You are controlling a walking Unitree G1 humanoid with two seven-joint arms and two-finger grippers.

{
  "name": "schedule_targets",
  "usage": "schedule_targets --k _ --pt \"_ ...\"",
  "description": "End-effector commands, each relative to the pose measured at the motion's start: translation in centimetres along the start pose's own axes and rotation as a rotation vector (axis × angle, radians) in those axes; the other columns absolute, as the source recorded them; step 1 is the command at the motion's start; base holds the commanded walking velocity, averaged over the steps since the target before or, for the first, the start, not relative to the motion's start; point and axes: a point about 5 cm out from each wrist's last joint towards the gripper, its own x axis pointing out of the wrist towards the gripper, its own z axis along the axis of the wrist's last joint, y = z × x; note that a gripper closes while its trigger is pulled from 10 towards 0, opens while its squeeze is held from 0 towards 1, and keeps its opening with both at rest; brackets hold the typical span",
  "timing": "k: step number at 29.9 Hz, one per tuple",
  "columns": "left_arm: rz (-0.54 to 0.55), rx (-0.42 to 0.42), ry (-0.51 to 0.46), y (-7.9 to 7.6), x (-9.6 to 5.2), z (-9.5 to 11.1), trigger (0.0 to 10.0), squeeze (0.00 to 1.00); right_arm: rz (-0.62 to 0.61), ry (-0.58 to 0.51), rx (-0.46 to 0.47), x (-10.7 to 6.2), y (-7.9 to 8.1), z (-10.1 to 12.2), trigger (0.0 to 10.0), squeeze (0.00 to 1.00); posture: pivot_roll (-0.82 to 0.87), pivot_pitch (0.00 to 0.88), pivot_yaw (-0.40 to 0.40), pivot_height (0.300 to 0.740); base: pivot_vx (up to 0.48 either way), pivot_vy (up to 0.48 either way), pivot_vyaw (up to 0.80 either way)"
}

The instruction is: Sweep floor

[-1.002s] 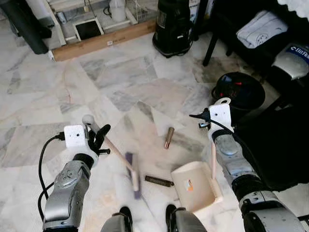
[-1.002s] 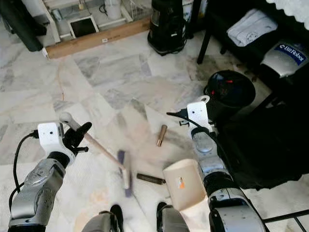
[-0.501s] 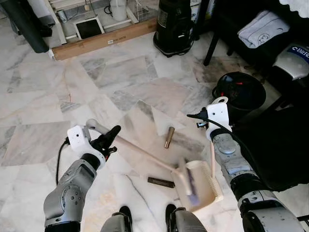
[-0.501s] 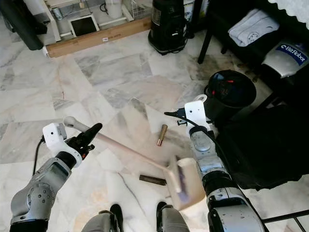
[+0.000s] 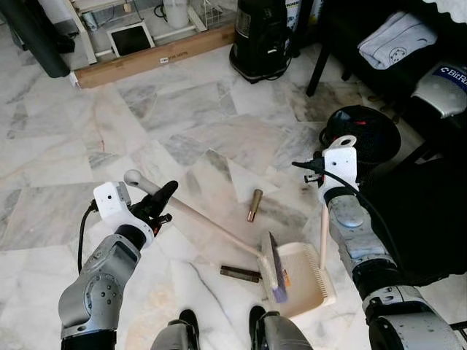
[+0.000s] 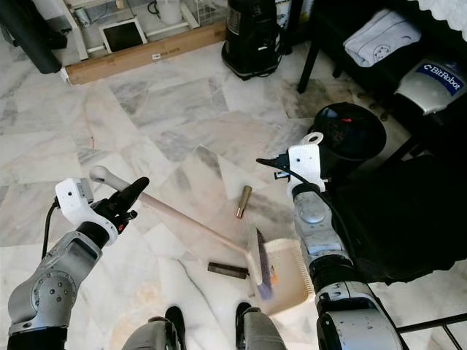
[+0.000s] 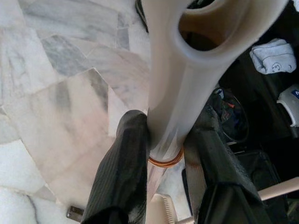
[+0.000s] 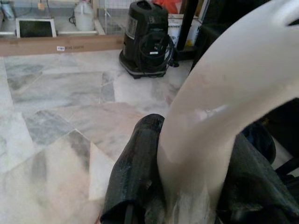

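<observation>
Swept across from the marble floor (image 5: 182, 109), the brush (image 5: 271, 257) head now sits at the dustpan (image 5: 306, 273) mouth, its handle clamped in the left tool (image 5: 162, 200). Right tool (image 8: 187, 186) grips the dustpan handle. Two brown tubes (image 5: 255, 205) lie beside.

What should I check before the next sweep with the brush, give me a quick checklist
1. Left pincer grip on the brush handle: ok, fingers clamp both sides.
2. Right pincer grip on the dustpan handle: ok.
3. Brush head at the dustpan mouth: ok, it rests at the open edge.
4. Dark stick collected: not ok, it lies on the floor beside the pan.
5. Brown tube collected: not ok, it lies on the marble beyond the handle.
6. Dustpan flat on the floor: cannot tell.
</observation>
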Motion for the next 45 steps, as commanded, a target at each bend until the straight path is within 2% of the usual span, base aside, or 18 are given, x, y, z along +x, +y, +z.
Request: schedule_targets --k 1,5,9,15,23,33,40,45 --pt "-0.026 -0.031 -0.007 -0.2 -0.3 -0.1 10.0 0.00 -0.013 -0.055 0.033 0.1 -0.2 1.2 10.0 0.00 -0.05 0.311 -0.010 0.740 0.000 0.000 0.00" --pt "-0.025 -0.036 -0.016 -0.2 -0.3 0.1 10.0 0.00 -0.034 -0.091 0.039 0.4 -0.7 2.2 10.0 0.00 -0.05 0.313 -0.009 0.740 0.000 0.000 0.00" --pt "-0.023 -0.039 -0.014 -0.1 -0.3 0.0 10.0 0.00 -0.053 -0.115 0.117 0.7 -1.0 3.3 10.0 0.00 -0.05 0.314 -0.009 0.740 0.000 0.000 0.00" --pt "-0.024 -0.044 -0.011 -0.1 -0.3 -0.1 10.0 0.00 -0.070 -0.168 0.114 0.9 -1.7 4.8 10.0 0.00 -0.05 0.315 -0.005 0.740 0.000 0.000 0.00" --pt "-0.023 -0.051 -0.020 -0.1 -0.3 0.1 10.0 0.00 -0.076 -0.187 0.111 0.7 -2.3 5.4 10.0 0.00 -0.05 0.315 -0.004 0.740 0.000 0.000 0.00" --pt "-0.011 -0.044 -0.035 0.2 -0.3 0.4 10.0 0.00 -0.067 -0.128 0.061 -0.1 -2.7 3.7 10.0 0.00 -0.05 0.313 -0.003 0.740 0.000 0.000 0.00" --pt "-0.004 -0.041 -0.044 0.4 -0.4 0.6 10.0 0.00 -0.053 -0.059 0.047 -0.5 -2.0 1.7 10.0 0.00 -0.05 0.315 -0.002 0.740 0.000 0.000 0.00" --pt "0.007 -0.035 -0.050 0.8 -0.7 0.9 10.0 0.00 -0.040 -0.026 -0.008 -0.9 -1.9 0.4 10.0 0.00 -0.05 0.320 0.000 0.740 0.000 0.000 0.00"
